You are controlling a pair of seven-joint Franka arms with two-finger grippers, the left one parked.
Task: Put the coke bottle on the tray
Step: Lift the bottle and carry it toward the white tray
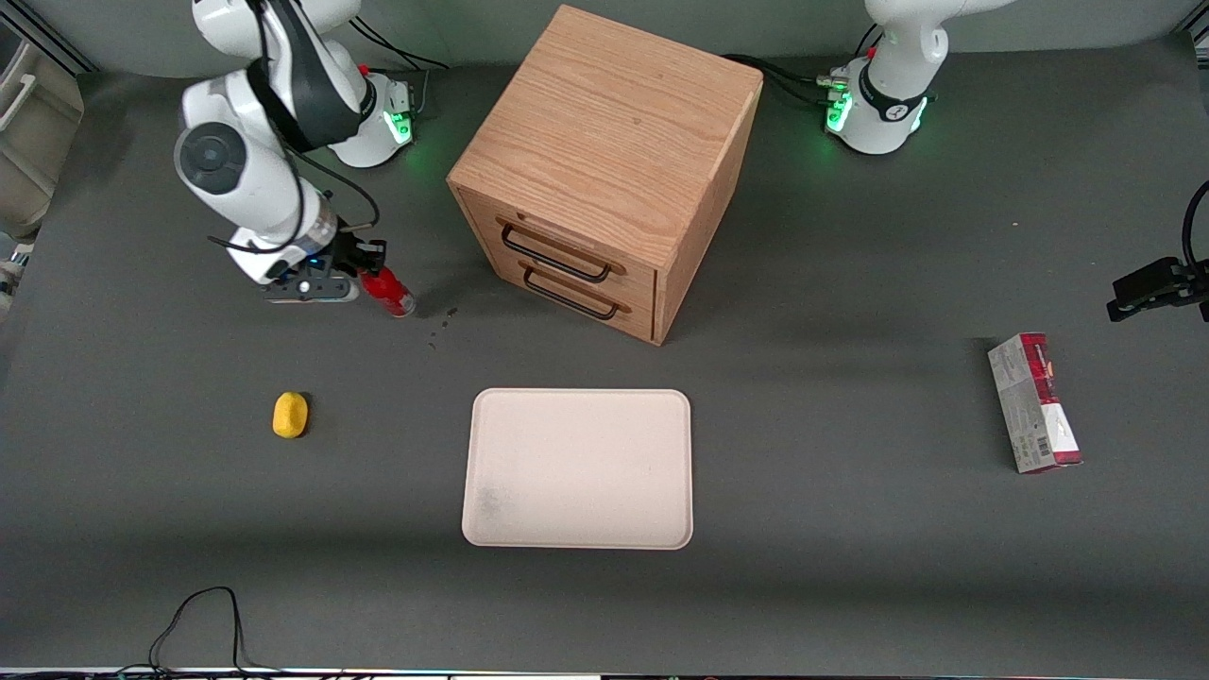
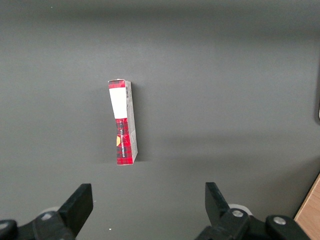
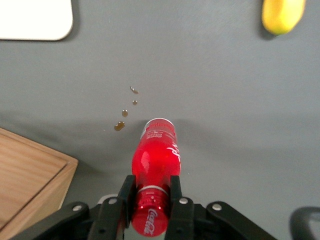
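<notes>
Dark grey tabletop (image 1: 850, 586) | claw (image 3: 151, 192) clenched small red plastic coke bottle (image 3: 154, 165) near cap | flat cream-beige rectangular tray (image 1: 578, 469) well apart | tilted bottle might slip

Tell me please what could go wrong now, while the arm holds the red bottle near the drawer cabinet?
The pincer grips the coke bottle only near its cap end, so the long free body may swing or slip out. The tray lies nearer the front camera, and the path there passes close to the wooden drawer cabinet, which the bottle could strike. Small brown drops on the table suggest a possible leak.
</notes>
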